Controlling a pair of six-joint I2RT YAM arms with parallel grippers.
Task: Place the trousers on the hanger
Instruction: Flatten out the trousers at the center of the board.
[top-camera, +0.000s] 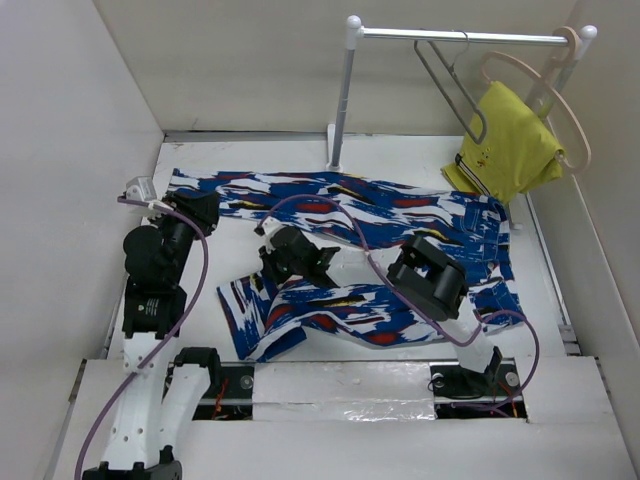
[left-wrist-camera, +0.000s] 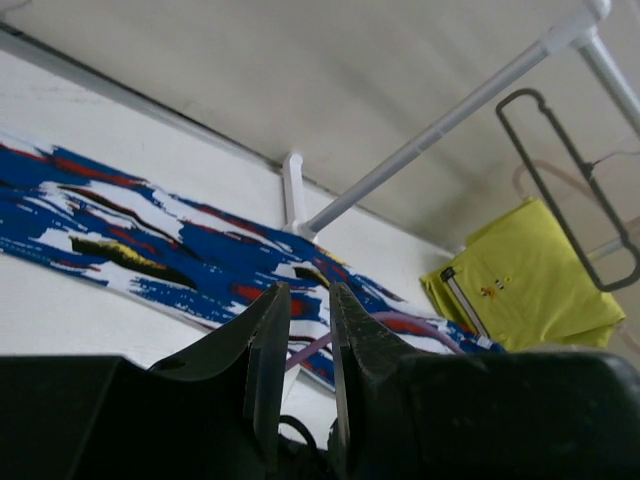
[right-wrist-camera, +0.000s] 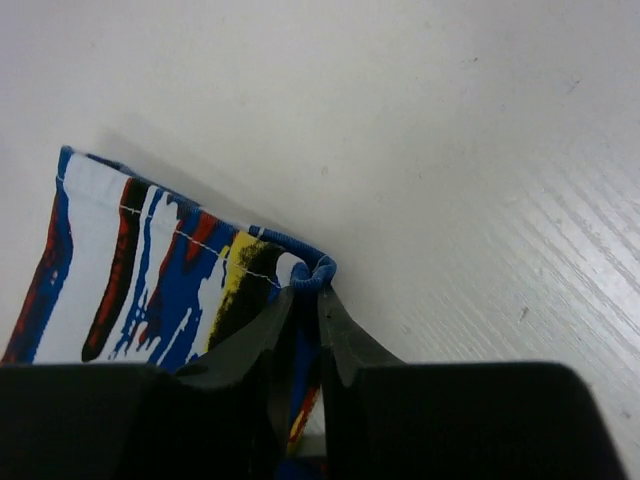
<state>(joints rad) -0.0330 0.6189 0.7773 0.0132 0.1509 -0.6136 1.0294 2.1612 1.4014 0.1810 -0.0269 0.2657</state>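
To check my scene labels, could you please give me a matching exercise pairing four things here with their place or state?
1 trousers; 2 hanger; 3 yellow garment; 4 right tool.
a empty, on the rail; b spread over the table; c draped beneath the rail's right end; d shut on a printed hem.
Pairs: 1-b, 2-a, 3-c, 4-d.

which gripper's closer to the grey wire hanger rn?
Right. The right gripper, shut on the trousers, sits below-left of the hanger in the top view; the left gripper is farther left, by the edge of the table.
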